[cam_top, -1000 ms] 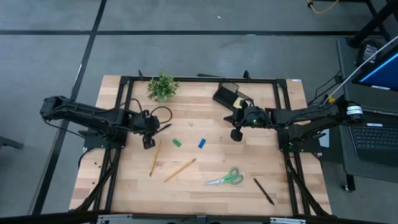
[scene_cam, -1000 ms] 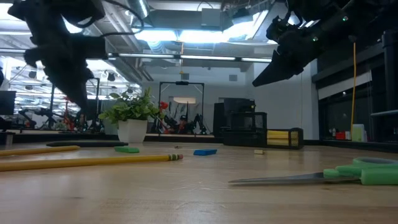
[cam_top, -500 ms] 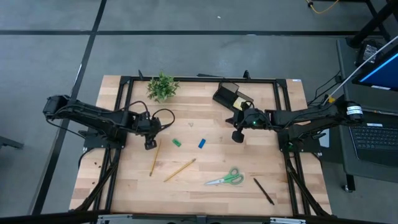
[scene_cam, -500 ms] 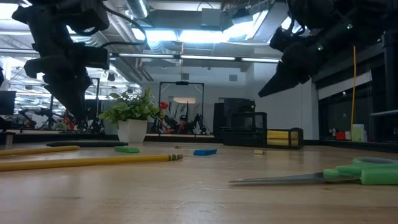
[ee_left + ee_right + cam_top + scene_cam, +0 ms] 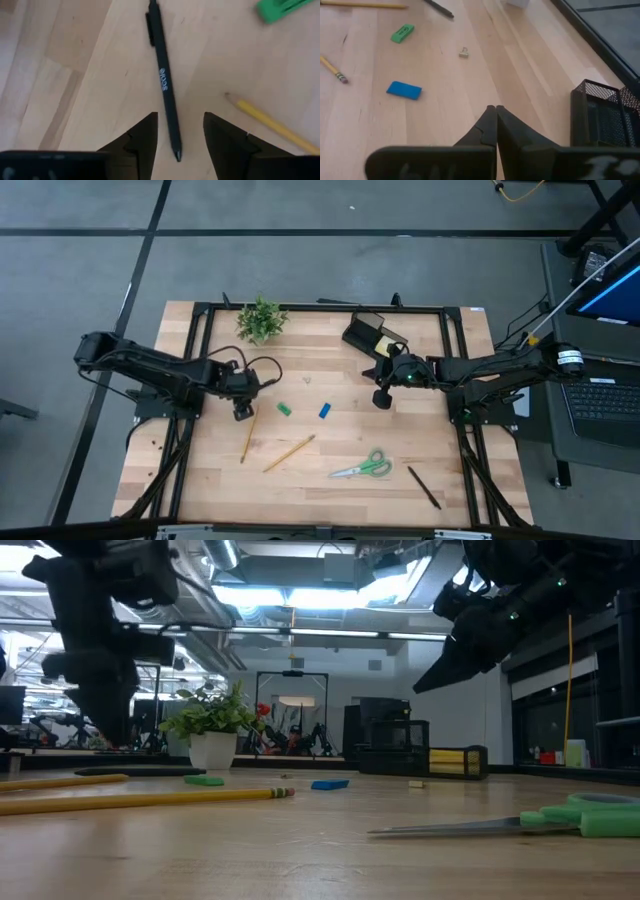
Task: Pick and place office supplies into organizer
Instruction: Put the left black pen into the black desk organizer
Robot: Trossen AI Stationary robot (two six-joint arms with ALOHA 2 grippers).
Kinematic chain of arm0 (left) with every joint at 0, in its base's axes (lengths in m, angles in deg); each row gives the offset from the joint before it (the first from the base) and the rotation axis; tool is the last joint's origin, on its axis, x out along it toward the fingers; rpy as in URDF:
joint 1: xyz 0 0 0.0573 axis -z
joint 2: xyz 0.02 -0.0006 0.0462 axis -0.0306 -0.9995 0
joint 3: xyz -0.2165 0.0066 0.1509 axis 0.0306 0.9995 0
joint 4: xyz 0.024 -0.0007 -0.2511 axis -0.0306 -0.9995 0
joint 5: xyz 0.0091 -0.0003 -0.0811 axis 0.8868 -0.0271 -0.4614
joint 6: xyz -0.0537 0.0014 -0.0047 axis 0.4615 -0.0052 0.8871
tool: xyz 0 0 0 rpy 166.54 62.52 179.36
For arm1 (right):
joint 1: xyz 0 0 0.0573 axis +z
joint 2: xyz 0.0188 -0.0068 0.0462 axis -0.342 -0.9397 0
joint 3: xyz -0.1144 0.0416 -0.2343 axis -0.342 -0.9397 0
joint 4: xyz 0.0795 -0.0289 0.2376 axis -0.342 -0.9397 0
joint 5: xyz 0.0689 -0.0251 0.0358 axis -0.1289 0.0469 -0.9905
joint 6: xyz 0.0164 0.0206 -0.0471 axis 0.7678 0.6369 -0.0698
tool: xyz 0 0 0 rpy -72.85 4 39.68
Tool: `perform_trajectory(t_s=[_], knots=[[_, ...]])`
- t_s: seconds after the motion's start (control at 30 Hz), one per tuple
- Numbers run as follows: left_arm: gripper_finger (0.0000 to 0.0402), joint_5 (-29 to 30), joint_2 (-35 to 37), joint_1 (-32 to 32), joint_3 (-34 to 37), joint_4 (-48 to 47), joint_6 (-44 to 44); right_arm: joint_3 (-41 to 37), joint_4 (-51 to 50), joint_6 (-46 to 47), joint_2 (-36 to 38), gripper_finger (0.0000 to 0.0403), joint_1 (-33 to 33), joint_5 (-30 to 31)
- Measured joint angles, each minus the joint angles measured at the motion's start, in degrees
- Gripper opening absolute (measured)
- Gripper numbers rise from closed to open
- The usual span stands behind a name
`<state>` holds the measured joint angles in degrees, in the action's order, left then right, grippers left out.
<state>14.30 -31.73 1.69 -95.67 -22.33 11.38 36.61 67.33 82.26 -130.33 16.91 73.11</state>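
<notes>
Beside the small green potted plant (image 5: pixel 261 318), on its left-arm side and toward the front of the wooden counter (image 5: pixel 320 470), your left pincer (image 5: pixel 180 132) hangs over a slim black pen (image 5: pixel 163 80) with its two dark fingers parted to a fair gap and nothing between them. The pen lies flat on the counter, its near tip sitting right in that gap, and its long axis runs straight away from the pincer, nearly in line with your reach, so the fingers already straddle it across its width. A yellow wooden pencil (image 5: pixel 267 124) lies close beside the pen, angled off, and a small green eraser (image 5: pixel 280 9) sits farther out. Your left arm is plainly the nearer one. Your right pincer (image 5: pixel 495 125) is pressed closed and empty, raised above the counter near the black mesh organizer (image 5: pixel 607 117), which stands well apart from the pen, on the plant's other side.
</notes>
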Motion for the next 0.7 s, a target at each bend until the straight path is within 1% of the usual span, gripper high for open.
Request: perform_trajectory(t_s=[0.27,0.43,0.57,0.7], knots=[[0.015,0.0,-7.3,-0.2,0.0,1.5,0.1,0.0,0.1,0.0,0.0,0.0007,0.0,0.0],[0.0151,-0.8,-11.2,-1.4,-0.2,1.9,2.9,0.0,0.1,0.1,0.0,0.0007,0.0,0.0],[0.0141,-3.5,-12.8,-2.8,-0.3,2.5,3.1,0.0,0.2,0.1,0.0,0.0007,0.0,0.0],[0.012,-4.6,-12.6,-3.7,-0.2,3.1,4.0,0.0,0.2,0.1,0.0,0.0007,0.0,0.0]])
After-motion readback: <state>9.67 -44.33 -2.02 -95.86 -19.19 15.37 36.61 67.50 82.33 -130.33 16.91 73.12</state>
